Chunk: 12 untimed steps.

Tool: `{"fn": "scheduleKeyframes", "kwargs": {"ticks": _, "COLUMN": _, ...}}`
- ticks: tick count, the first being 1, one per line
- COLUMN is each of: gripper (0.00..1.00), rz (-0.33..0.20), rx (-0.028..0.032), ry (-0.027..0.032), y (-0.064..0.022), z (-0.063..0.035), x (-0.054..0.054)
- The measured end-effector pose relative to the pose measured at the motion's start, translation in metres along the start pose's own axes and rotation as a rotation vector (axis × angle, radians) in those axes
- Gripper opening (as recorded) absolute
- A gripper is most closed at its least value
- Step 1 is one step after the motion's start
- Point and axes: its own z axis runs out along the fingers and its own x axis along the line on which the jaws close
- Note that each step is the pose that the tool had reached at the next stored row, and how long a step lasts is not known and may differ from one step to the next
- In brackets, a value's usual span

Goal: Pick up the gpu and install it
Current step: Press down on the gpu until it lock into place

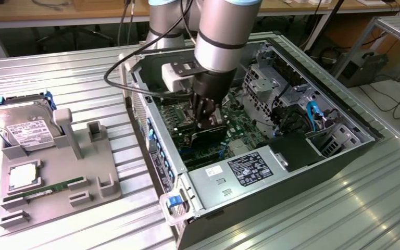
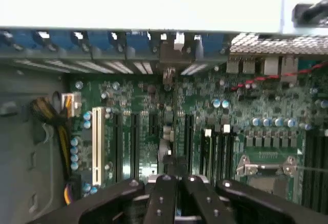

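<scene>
One slim dark gpu card (image 1: 210,133) is clamped edge-on in my black gripper (image 1: 205,124), low over the green motherboard (image 2: 154,116); slight misalignment with its slot could jam it, I judge.

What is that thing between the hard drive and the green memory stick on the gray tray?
A square silver chip lies flat on the gray tray between the hard drive and the green memory stick, in the exterior view.
</scene>
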Motion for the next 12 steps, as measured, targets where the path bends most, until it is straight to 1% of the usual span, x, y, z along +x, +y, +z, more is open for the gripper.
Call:
{"fn": "scheduleKeyframes", "kwargs": {"ticks": 3, "gripper": 0.11, "rz": 0.000, "rx": 0.0001, "ry": -0.0003, "y": -0.0004, "z": -0.0139, "x": 0.000}}
{"fn": "scheduleKeyframes", "kwargs": {"ticks": 4, "gripper": 0.11, "rz": 0.000, "rx": -0.0001, "ry": 0.0001, "y": -0.0004, "z": -0.0169, "x": 0.000}}
{"fn": "scheduleKeyframes", "kwargs": {"ticks": 12, "gripper": 0.11, "rz": 0.000, "rx": 0.0001, "ry": -0.0001, "y": -0.0005, "z": -0.0172, "x": 0.000}}
